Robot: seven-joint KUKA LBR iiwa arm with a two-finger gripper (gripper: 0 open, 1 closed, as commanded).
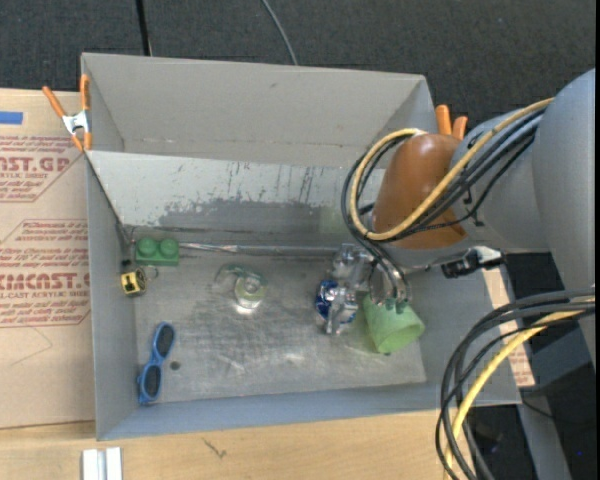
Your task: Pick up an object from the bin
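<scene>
The claw (363,286) is hanging low at the right of the bin (280,138), over a small blue-and-silver thing (329,300), with a pale green cup (394,330) lying tipped just beside (apart or together, I cannot tell). Blue sunglasses (155,363) are lying well apart, front left.

The gripper (348,294) partly hides a small blue thing (326,297); a yellow thing (131,283) at far left is too small to name.
</scene>
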